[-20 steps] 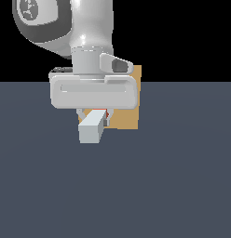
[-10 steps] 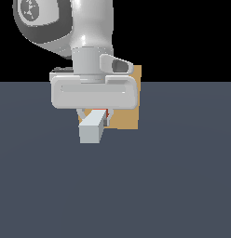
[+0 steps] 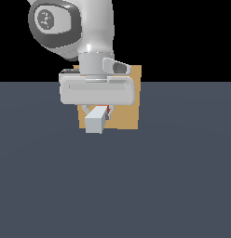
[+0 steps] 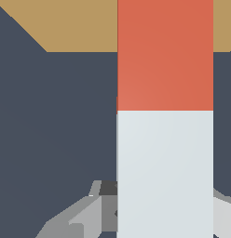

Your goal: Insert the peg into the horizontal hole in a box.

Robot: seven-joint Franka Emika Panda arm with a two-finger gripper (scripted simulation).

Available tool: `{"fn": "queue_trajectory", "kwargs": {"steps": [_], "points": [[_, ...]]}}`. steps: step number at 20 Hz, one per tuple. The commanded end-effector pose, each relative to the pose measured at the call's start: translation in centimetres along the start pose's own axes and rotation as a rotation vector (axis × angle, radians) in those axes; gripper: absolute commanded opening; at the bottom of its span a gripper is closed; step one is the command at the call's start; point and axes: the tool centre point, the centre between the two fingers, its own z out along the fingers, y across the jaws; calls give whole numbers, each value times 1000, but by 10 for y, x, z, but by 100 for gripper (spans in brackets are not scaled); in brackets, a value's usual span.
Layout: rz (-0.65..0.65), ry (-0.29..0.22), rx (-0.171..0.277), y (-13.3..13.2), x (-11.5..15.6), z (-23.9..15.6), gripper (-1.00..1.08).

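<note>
The gripper [image 3: 102, 113] is closed on the peg [image 3: 96, 121], its fingers mostly hidden under the wide grey hand body, so how far apart they stand can only be judged from the bar's width between them. In the wrist view the peg [image 4: 165, 121] fills the frame lengthwise, white half nearest the fingers [image 4: 84, 218], red-orange half pointing toward the box [image 4: 80, 28]. In the exterior view the white end juts toward the camera and only a sliver of red shows by the hand, right in front of the tan box [image 3: 129, 100] face.

The horizontal hole is hidden behind the hand and peg, so I cannot tell whether the red tip has entered it. Judging by this, grasping, lifting and rough alignment are done. What seems left is the push through the hole, or finishing it. Dark grey floor [image 3: 182, 176] lies all around.
</note>
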Motion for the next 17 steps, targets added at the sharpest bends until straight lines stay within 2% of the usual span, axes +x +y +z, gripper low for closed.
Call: {"fn": "queue_trajectory", "kwargs": {"steps": [1, 5, 9, 17], "points": [[-1, 1, -4, 1, 23, -2, -100], [-1, 1, -5, 1, 56, -2, -100], [-1, 1, -6, 1, 78, -3, -100], [-1, 1, -6, 3, 89, -3, -100]]}}
